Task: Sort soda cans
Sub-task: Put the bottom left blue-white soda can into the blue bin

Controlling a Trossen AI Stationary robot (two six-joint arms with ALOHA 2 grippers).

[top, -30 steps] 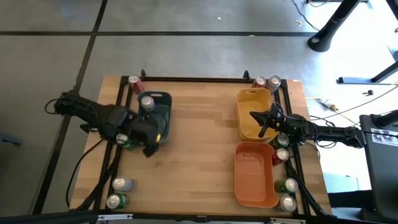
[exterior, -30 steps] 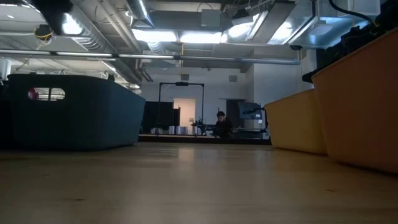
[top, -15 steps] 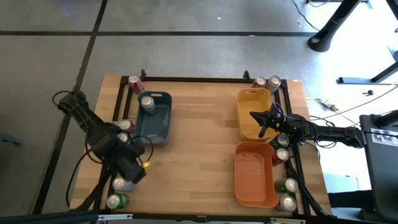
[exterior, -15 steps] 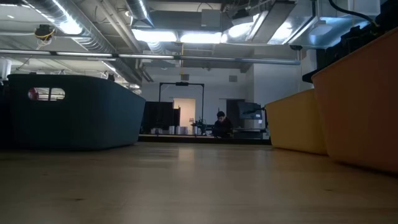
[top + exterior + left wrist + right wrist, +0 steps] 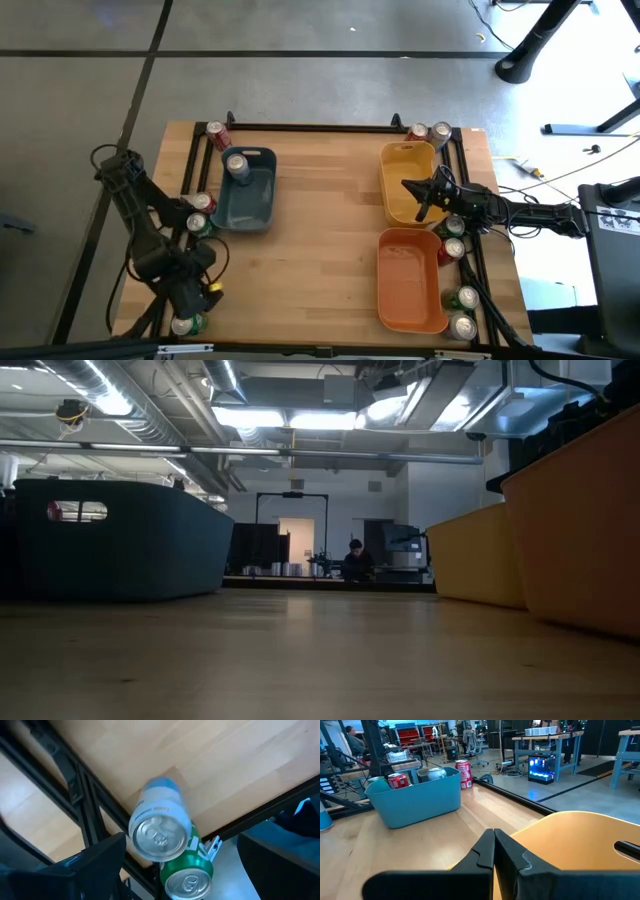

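Observation:
My left gripper [image 5: 186, 292] hangs over the table's near-left corner, open. In the left wrist view its fingers [image 5: 100, 862] stand on either side of a silver can [image 5: 159, 827], with a green can [image 5: 187, 875] right beside it. I cannot tell whether a finger touches the silver can. One silver can [image 5: 236, 165] stands in the blue-grey bin [image 5: 262, 205]. More cans stand along the left rail [image 5: 200, 203] and the right rail [image 5: 453, 248]. My right gripper [image 5: 420, 200] is shut and waits over the yellow bin [image 5: 400, 160].
The orange bin [image 5: 410, 290] sits near the right edge, in front of the yellow bin. Black frame rails [image 5: 310, 127] run along the table's edges, with cans in the corners [image 5: 216, 132] [image 5: 430, 131] [image 5: 463, 325]. Bare wood [image 5: 320, 240] lies between the bins.
My left arm has swung away from the blue-grey bin toward the table's near-left corner. It now stands over the silver and green cans there. The cans and bins have stayed put.

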